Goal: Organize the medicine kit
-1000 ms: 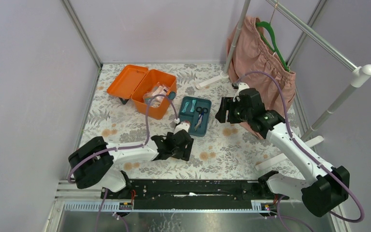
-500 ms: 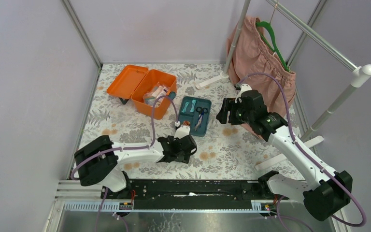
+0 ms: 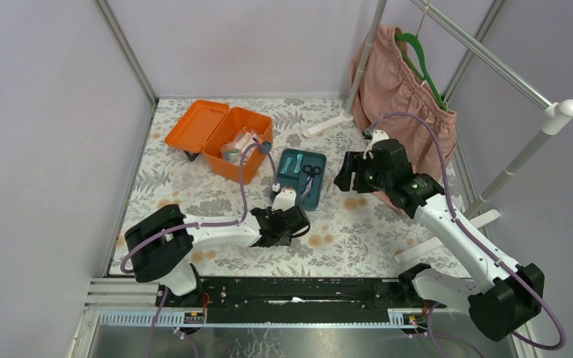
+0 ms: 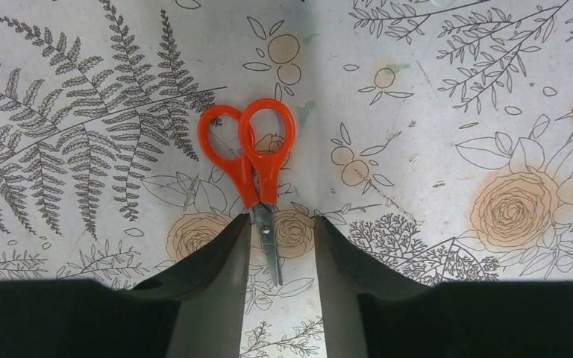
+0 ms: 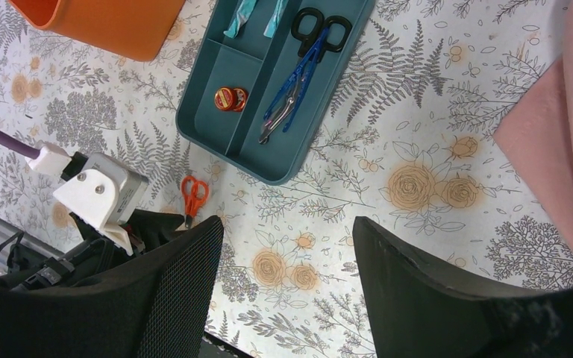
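The orange medicine kit (image 3: pixel 237 145) stands open at the back left, lid (image 3: pixel 196 125) laid back, with packets inside. Its teal insert tray (image 3: pixel 301 181) lies on the floral cloth to its right, and the right wrist view shows the tray (image 5: pixel 209 127) holding black-handled scissors (image 5: pixel 317 26) and a small red round item (image 5: pixel 230 98). Small orange-handled scissors (image 4: pixel 254 186) lie flat near the tray's front. My left gripper (image 4: pixel 280 224) is low over them, open, blades between its fingers, the left finger close to the pivot. My right gripper (image 5: pixel 287 224) hovers open, holding nothing, right of the tray.
A pink garment (image 3: pixel 403 89) on a green hanger hangs from a metal rack (image 3: pixel 492 60) at the back right, close behind my right arm. The rack's white foot (image 3: pixel 327 123) lies behind the tray. Purple walls close in both sides.
My left arm has shifted only slightly, and its jaws have narrowed around the orange scissors' blades. The right arm has barely shifted.
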Controlling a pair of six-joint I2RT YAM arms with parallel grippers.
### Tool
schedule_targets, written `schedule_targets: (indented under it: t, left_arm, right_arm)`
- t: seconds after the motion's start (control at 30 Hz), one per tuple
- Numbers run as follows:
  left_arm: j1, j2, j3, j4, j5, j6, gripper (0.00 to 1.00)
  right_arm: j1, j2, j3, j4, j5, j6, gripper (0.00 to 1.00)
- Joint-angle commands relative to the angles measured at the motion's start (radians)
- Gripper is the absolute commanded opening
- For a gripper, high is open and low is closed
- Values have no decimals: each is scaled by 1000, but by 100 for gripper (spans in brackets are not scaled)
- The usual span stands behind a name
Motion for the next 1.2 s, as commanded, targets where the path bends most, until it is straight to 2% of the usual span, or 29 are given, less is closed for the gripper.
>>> schedule_targets:
  t: [0.0,0.2,0.57,0.9,1.17]
  left_arm:
    - [7,29,-50,-48,-25,-4,41]
    - [11,21,-85,-19,-31,-2,28]
    - [21,7,-103,10,-29,32,7]
    - [3,-136,-26,-9,21,131,9]
    - [-19,-97,94,14,34,185,10]
  right_arm:
    - [4,-12,3,7,16,23,73]
    - [3,-9,-5,32,-18,36,73]
    - [3,-93,-53,55,39,56,74]
    - [4,-84,-51,55,44,58,74]
    - [2,-73,-52,58,42,57,74]
